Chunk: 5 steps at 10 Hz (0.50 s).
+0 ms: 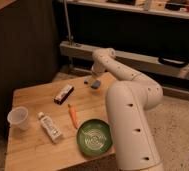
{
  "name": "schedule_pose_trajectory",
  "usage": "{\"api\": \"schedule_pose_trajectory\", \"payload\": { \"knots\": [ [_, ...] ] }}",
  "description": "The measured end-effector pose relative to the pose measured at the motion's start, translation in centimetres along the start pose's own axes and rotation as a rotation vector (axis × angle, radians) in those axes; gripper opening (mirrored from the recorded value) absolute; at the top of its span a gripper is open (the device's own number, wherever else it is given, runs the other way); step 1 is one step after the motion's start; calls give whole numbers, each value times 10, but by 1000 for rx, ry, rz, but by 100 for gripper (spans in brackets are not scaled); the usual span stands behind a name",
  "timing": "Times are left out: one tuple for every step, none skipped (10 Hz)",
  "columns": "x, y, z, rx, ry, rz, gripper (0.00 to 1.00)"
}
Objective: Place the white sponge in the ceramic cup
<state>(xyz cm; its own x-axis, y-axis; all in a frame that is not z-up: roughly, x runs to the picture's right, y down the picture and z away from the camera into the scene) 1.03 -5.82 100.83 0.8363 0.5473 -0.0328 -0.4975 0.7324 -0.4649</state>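
The white sponge [95, 84] is a small pale blue pad at the far edge of the wooden table [38, 150]. My gripper [93, 77] is right over it at the end of the white arm [130, 107], touching or just above it. I cannot tell whether it holds the sponge. The ceramic cup [18, 118] stands upright near the table's left edge, far from the gripper.
A dark flat bar with a light stripe [64, 94] lies mid-table. An orange carrot [73, 115], a white labelled tube [50, 126] and a green spiral bowl [94, 136] sit toward the front. A metal rail and shelving [138, 57] run behind the table.
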Motion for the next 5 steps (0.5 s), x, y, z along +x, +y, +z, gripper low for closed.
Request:
{"api": "schedule_pose_trajectory", "payload": {
  "knots": [
    [4, 2, 5, 2, 3, -5, 65],
    [5, 4, 5, 7, 4, -5, 65],
    [6, 3, 5, 14, 8, -5, 65],
    [6, 0, 3, 23, 7, 3, 65],
    [7, -3, 4, 25, 4, 14, 65]
  ]
}}
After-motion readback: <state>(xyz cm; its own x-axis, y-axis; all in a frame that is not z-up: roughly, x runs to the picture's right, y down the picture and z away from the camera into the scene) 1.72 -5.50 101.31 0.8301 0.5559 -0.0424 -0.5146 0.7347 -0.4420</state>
